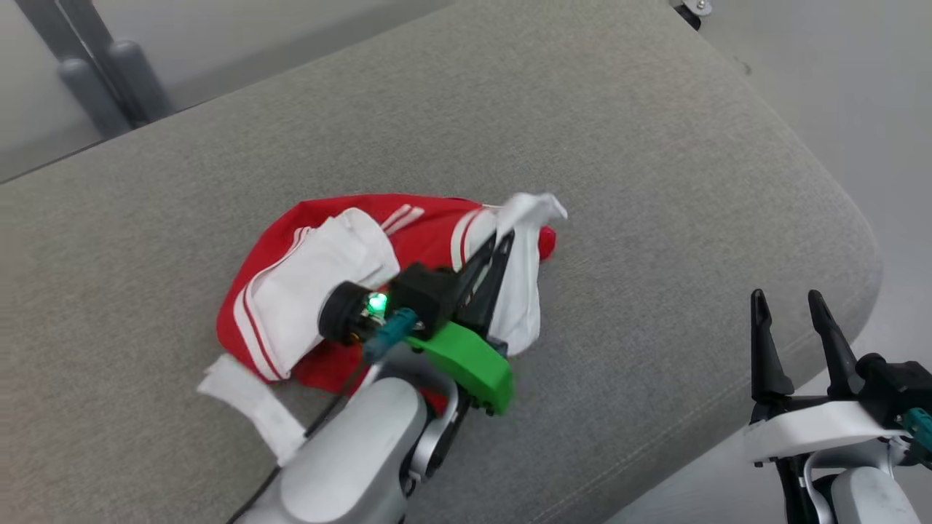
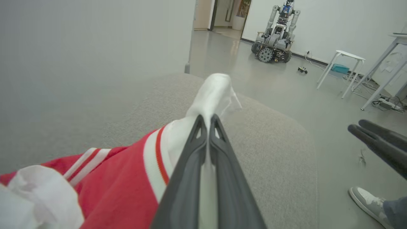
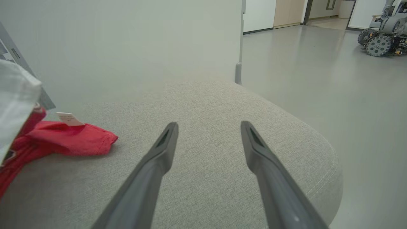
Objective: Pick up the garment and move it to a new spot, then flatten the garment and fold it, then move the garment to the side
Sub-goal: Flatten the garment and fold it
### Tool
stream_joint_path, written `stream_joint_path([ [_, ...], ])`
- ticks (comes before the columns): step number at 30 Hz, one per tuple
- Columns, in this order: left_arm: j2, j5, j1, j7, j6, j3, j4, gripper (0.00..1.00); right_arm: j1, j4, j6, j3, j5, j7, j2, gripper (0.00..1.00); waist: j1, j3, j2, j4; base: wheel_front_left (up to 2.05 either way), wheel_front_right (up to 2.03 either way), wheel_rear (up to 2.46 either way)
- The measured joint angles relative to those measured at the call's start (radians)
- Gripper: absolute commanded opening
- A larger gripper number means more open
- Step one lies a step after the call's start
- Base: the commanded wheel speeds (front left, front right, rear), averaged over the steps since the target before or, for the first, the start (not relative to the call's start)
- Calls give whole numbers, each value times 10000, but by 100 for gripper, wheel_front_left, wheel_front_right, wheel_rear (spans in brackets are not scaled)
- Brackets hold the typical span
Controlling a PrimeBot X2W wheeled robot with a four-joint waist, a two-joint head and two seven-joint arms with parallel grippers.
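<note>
1 garment, red w/ white trim, crumpled mid-way on 1 grey cushion. Long axis approx left-right in head view, white end raised at right. 2 grippers: left gripper clenched on that white fold; right gripper fingers spread, by cushion's right edge.

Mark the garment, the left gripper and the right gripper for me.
garment (image 1: 429, 233), head view, red panel between the white stripes.
left gripper (image 2: 206, 119), left wrist view, between fingertips shut on the garment.
right gripper (image 3: 209, 124), right wrist view, midway between its open fingertips.
</note>
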Motion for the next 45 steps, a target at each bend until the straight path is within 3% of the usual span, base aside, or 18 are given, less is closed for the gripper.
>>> stream_joint_path([
  [7,1361,-667,902,-4,1258,1852,-4719,0,146,31,0,21,-4,0,-132,100,0,-375,0,829,0,0,0],
  [10,1848,-909,1267,35,1758,2713,-6238,0,161,36,0,63,-4,0,-171,100,0,-531,-1,1176,0,0,0],
  [15,2591,-1432,1720,67,2146,4100,-7751,0,263,73,0,140,-19,0,-267,100,0,-799,0,1718,0,0,0],
  [21,3289,-1946,1760,299,2059,5133,-8230,0,234,111,0,326,-21,0,-313,100,0,-1103,-1,2243,0,0,0],
  [26,3496,-2393,1738,370,1977,5685,-8230,0,223,157,0,410,-38,0,-311,100,0,-1305,-1,2480,0,0,0],
  [37,4232,-2472,714,825,1801,6301,-8211,0,244,242,0,577,-31,0,-332,100,0,-1381,-1,2477,0,0,0],
  [42,4460,-2575,-85,1415,1634,6100,-8236,0,225,255,0,669,-31,0,-364,100,0,-1359,-1,2368,0,0,0],
  [45,4224,-2788,-319,1753,1519,5547,-7958,0,170,249,0,713,-8,0,-355,100,0,-1263,-1,2302,0,0,0],
])
